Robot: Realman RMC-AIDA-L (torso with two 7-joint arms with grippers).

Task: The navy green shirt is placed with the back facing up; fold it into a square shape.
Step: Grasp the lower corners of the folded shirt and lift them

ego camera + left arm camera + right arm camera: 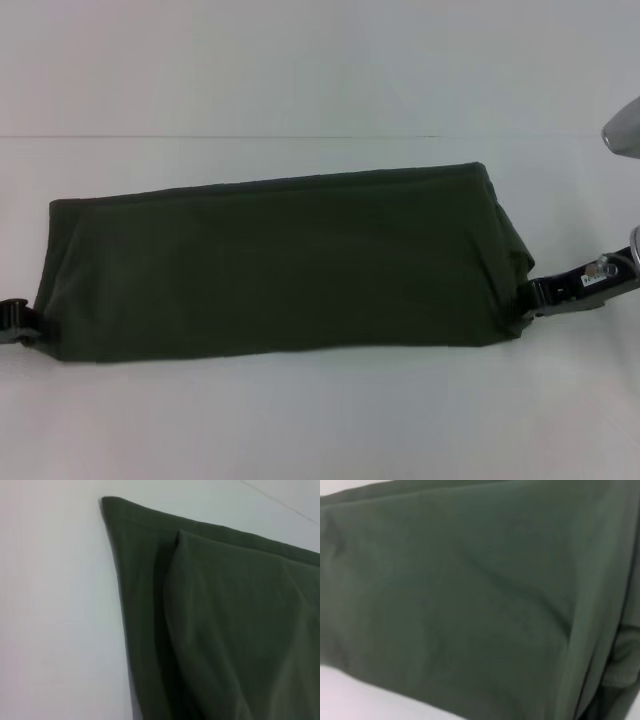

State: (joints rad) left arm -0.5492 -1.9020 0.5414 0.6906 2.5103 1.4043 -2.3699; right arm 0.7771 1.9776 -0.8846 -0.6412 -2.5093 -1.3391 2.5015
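Two black grippers work one garment. The left gripper (22, 322) sits at the shirt's near-left corner, about 9 o'clock in the head view; it pinches the cloth. The right gripper (540, 296) meets the near-right corner at about 3 o'clock, where the fabric bunches against its tip; it pinches the cloth too. Between them the navy green shirt (280, 265) lies as a single long band across the middle of the white table (320, 420), plain dark olive, no lettering showing. Bare table surrounds it at 12 and 6 o'clock. The left wrist view shows a folded layer (240, 630) over a hemmed edge.
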